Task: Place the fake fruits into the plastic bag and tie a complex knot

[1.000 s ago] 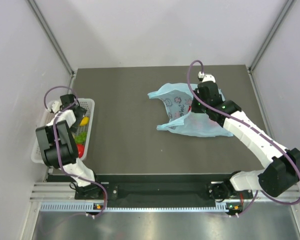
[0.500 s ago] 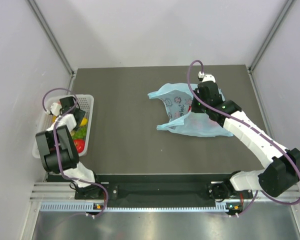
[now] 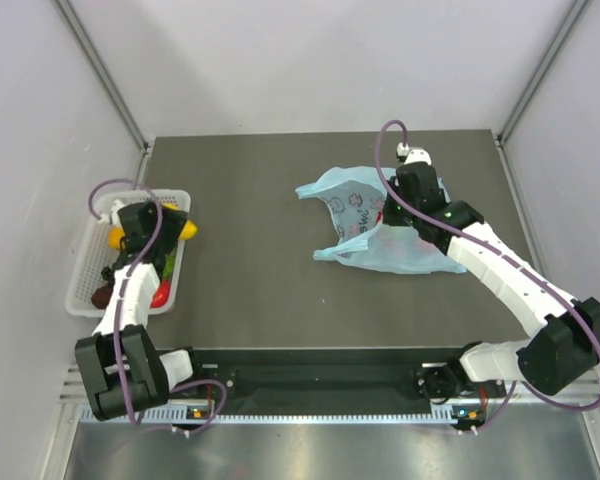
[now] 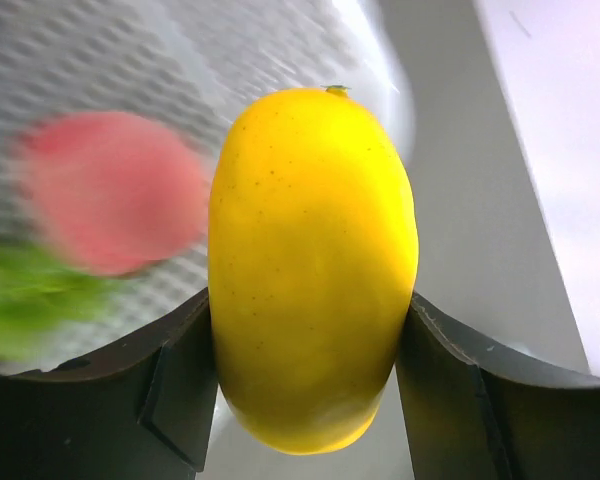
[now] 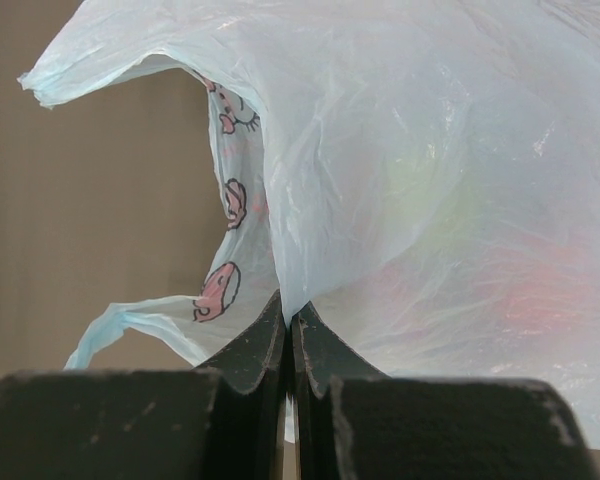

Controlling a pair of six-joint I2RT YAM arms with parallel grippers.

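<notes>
left hand (image 4: 310, 385): clamped across the glossy yellow plastic mango (image 4: 310, 260), at the far end of the white mesh basket (image 3: 80, 290)
right hand (image 5: 290, 322): pinched shut on the thin light-blue plastic bag (image 5: 400, 150), well apart to the right
tip: I'd swing across and let go right over the bag's mouth

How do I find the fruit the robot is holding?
Find the white basket at the table's left edge. Over it, the left pincer grips the mango: smooth, yellow and oval, unlike the red fruit and green fruit below.
</notes>
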